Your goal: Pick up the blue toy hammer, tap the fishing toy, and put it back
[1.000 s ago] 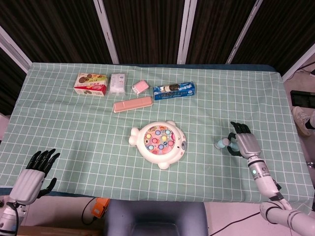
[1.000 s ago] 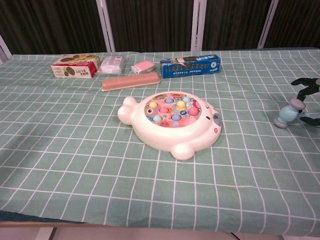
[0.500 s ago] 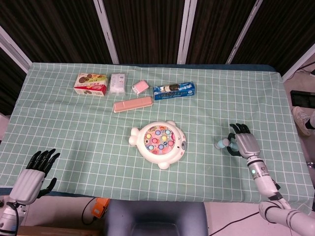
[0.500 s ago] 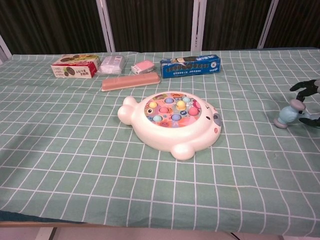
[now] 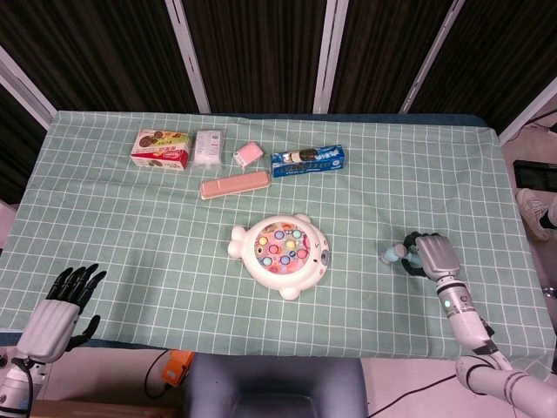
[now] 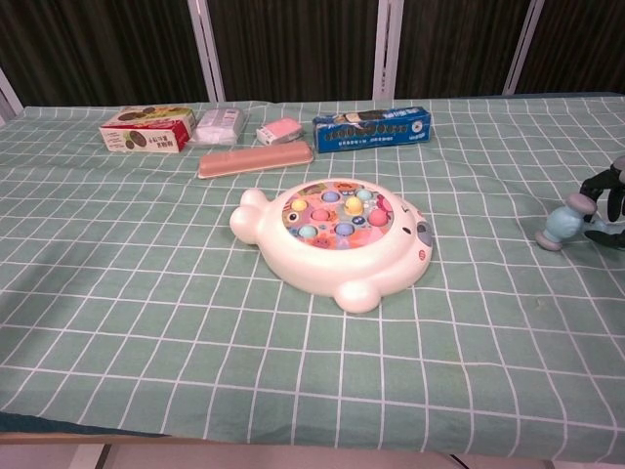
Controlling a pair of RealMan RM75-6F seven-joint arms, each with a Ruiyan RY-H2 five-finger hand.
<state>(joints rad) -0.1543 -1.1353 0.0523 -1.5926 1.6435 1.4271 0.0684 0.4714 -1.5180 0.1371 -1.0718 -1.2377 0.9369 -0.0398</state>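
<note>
The blue toy hammer (image 5: 394, 253) lies on the green checked counter (image 5: 130, 226), well to the right of the fishing toy (image 5: 282, 245), its pale head pointing toward the toy and its handle hidden under my right hand (image 5: 428, 255). In the head view that hand sits over the handle with its dark fingers (image 5: 412, 238) curled down around it; in the chest view only the fingertips (image 6: 603, 184) show at the frame's edge, bent beside the hammer head (image 6: 561, 224). I read it as closing on the handle, though I cannot tell whether the grip is firm, and the head looks to be resting on the cloth.

I judge the task to be at its first step: the hammer is not lifted, the tap on the fish-shaped toy is not made, and the return is still to come.

My left hand (image 5: 63, 304) hovers at the near left corner of the counter, fingers spread, holding nothing.

Along the far side sit a snack box (image 5: 161, 149), a small white packet (image 5: 208, 147), a small pink box (image 5: 248, 155), a blue biscuit box (image 5: 307, 160) and a long pink case (image 5: 233, 185), all well apart from the hammer.
</note>
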